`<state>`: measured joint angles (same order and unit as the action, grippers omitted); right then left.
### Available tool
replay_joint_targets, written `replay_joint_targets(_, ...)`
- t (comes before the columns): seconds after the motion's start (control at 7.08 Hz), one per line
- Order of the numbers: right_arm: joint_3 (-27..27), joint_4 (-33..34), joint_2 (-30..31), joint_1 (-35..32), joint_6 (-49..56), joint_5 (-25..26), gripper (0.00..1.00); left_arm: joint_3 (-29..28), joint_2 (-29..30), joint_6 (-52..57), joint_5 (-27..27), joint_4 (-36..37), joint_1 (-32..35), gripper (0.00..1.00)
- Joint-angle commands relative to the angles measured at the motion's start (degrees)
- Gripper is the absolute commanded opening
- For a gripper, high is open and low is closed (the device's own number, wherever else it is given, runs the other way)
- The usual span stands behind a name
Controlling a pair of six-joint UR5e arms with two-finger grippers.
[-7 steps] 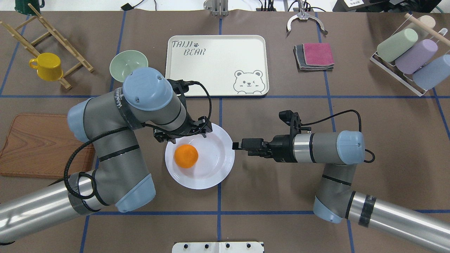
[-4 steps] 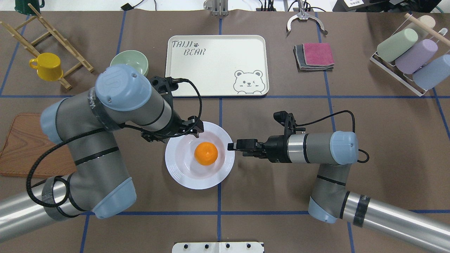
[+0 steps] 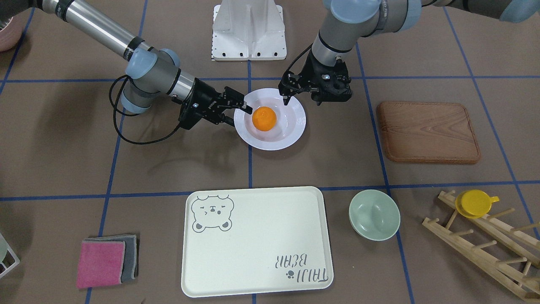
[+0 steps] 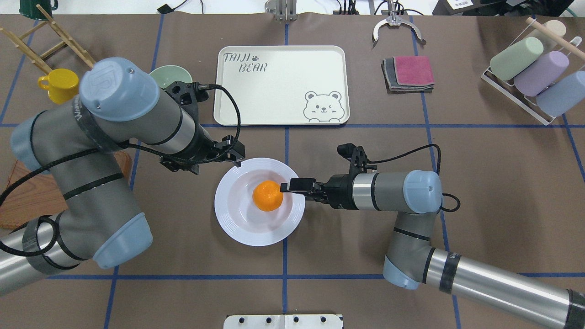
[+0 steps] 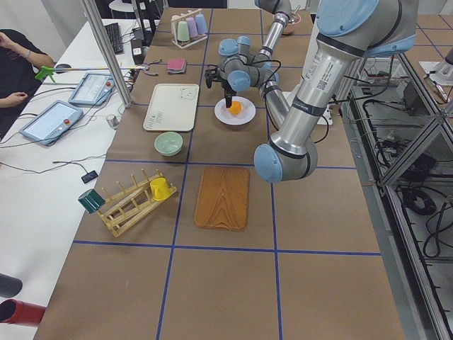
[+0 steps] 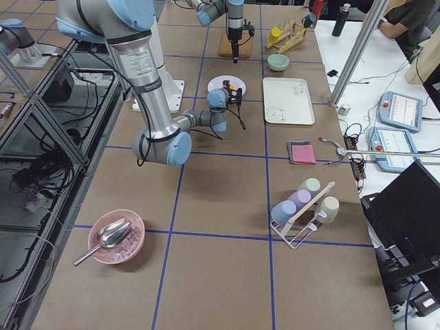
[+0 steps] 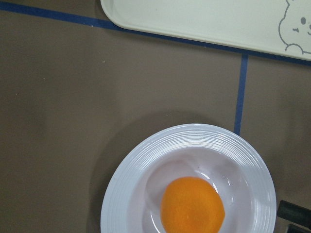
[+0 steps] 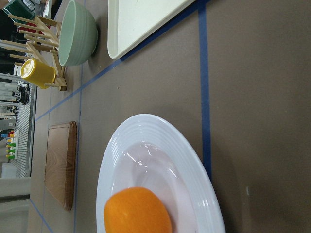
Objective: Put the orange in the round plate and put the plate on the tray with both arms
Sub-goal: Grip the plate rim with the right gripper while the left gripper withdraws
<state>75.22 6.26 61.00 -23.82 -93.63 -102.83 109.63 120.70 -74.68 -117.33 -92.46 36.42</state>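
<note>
Brown bench [image 4: 480, 151] with blue tape lines [image 4: 365, 125] carries everything. Left claw [image 4: 203, 159] hangs by the far-left rim of the round plate [image 4: 228, 219], holding nothing; it is spread wide open. The orange [image 4: 267, 195] lies in the plate's well, and the plate stands near the tray [image 4: 283, 68], not on it. Right claw [image 3: 241, 115] seems spread about the right rim. The plate looks stiff, glossy, breakable: take opposite rims and keep it level, since the fruit can roll.

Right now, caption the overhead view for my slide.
The orange sits in the round plate; the right gripper reaches over its rim, tray beyond.
</note>
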Motion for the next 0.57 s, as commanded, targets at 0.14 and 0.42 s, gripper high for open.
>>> replay_joint_targets(0.14, 0.36, 0.86, -1.23, 0.71, -0.24, 1.06, 0.53, 0.58, -1.6, 2.6, -2.38, 0.0, 2.25, 0.98)
replay_joint_targets(0.42, 1.24, 0.59, -1.32, 0.09, -0.67, 0.53, 0.13, 0.85, -1.87, 2.7, -2.47, 0.0, 2.86, 0.98)
